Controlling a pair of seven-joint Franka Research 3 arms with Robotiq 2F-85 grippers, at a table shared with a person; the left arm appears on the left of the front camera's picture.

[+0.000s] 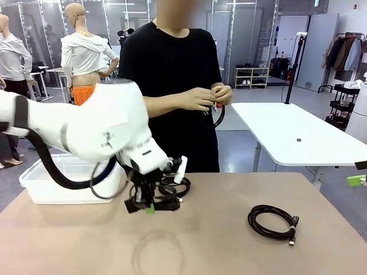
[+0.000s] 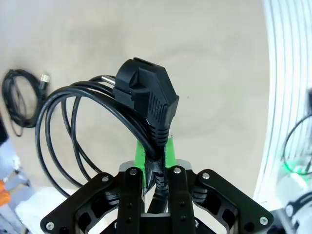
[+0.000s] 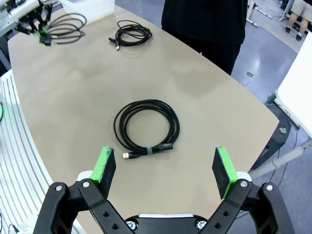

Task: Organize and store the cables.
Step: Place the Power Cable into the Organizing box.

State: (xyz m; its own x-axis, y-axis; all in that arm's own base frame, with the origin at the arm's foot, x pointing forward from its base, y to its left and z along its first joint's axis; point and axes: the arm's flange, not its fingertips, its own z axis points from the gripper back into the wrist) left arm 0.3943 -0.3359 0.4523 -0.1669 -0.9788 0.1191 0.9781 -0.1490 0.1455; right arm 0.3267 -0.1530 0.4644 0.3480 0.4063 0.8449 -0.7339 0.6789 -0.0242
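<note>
Two things decide whether this step goes cleanly, as I judge it: keeping the coil together and clearing the wall of the white bin (image 1: 40, 186). The left gripper (image 2: 156, 148) has its fingers drawn almost together. Its green pads pinch the cord of a black power cable (image 2: 127, 117) just behind its plug (image 2: 148, 95), while the loops fan out loose to one side, outside the grip. That cable sits low down just beside the bin, on the side toward the middle of the table (image 1: 218, 246); whether its loops are clear of the tabletop cannot be told. Since only a short stretch of cord is pinched, a slow, straight lift looks wise, high enough for the lowest loop to pass above the bin's rim. A short sideways carry over the bin's open top should follow before letting go, so that no loop drapes over the wall or catches on it. The left arm reaches in across the front of the bin, wrist bent so that the fingers point down at the table. A second coil (image 3: 139, 33) lies flat a little farther from the bin than the held one. The right gripper (image 3: 165, 168), well apart from the bin, hangs off to the side of a third coil (image 3: 146, 105), aimed slantwise toward it with its fingers spread wide and nothing between them. Beyond the bin, across the table, the person's hands (image 1: 209, 97) hold another black cord at chest height.
</note>
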